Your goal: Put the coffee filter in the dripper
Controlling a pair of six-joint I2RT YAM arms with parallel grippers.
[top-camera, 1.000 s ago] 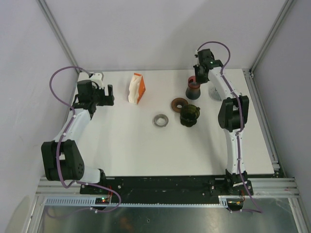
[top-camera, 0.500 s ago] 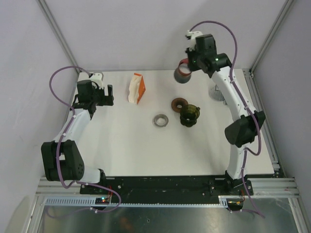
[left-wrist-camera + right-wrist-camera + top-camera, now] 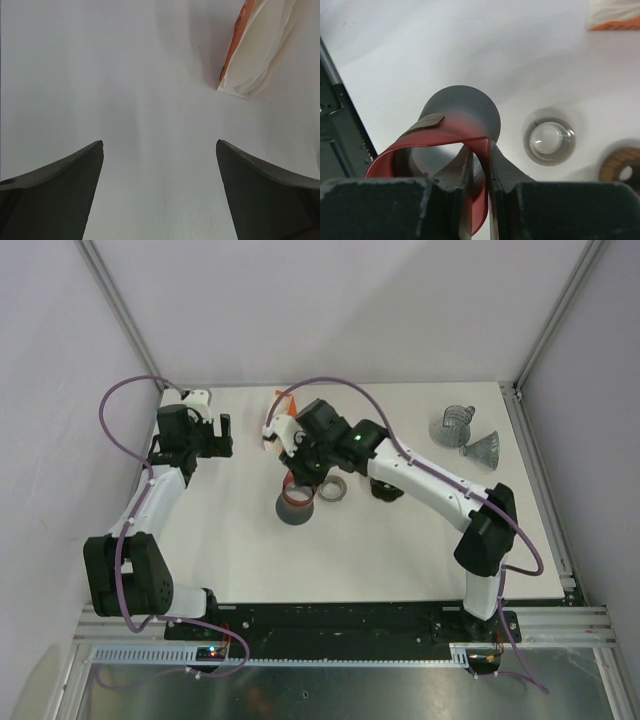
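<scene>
Grey ring (image 3: 549,142) near brown ring (image 3: 621,170); darker clear cone (image 3: 453,422) beside paler clear cone (image 3: 485,448), far right.

1. The left arm (image 3: 160,490) rises from the near left corner of the surface (image 3: 230,550), with its elbow folded low and its forearm angled toward the far left edge.
2. The left pincer (image 3: 159,146) hangs above the surface, fingers spread wide with nothing between them.
3. The right arm (image 3: 430,485) stands at the near right corner of the surface, bends at the elbow and extends across to the middle.
4. The right pincer (image 3: 481,152) points down over mid-surface, fingers pinched on the rim of a red-rimmed grey dripper (image 3: 460,107).
</scene>
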